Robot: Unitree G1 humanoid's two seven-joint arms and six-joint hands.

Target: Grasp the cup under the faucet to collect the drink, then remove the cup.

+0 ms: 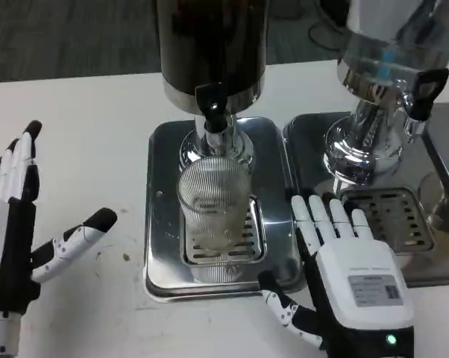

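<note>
Two dispensers (209, 52) (392, 60) flank right hand (351, 287); cup (213, 212) stands unobstructed under faucet (212, 104).

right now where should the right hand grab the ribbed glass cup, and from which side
Grip the ribbed glass cup around its mid wall, coming from its right side, where the right hand already waits open. It stands upright on the drip grate, and the black faucet sits right over the rim, so a top grasp looks blocked.
</note>
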